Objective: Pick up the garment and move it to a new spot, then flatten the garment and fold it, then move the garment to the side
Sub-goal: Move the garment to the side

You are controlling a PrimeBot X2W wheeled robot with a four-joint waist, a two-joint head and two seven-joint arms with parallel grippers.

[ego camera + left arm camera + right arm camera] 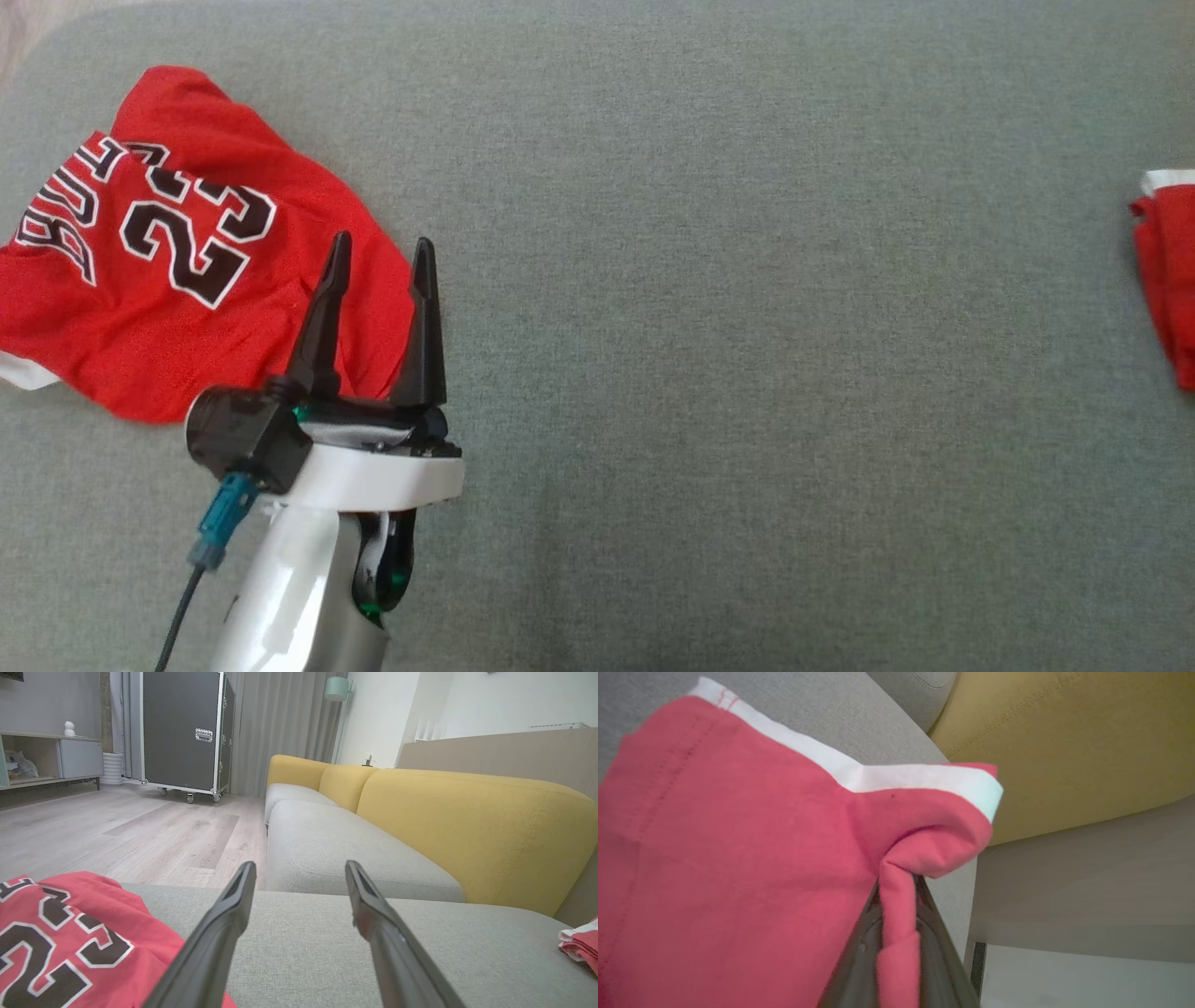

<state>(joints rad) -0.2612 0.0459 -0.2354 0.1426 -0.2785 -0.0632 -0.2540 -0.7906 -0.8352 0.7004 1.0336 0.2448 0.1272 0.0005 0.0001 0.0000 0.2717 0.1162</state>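
I'm looking down at a grey fabric seat cushion (pixel 747 373). A red jersey (pixel 168 280) with dark, white-edged numbers lies rumpled on its left part. Well apart, at the far right edge, a red cloth (pixel 1167 271) with a white hem seems to rest on the cushion too.

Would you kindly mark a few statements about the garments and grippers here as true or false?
1. The left gripper is open. True.
2. The jersey bears the number 45. False: it bears 23.
3. The right gripper is shut on a red cloth with white trim. True.
4. The jersey lies on a wooden table. False: it lies on a grey cushion.
5. The sofa backrest is blue. False: it is yellow.
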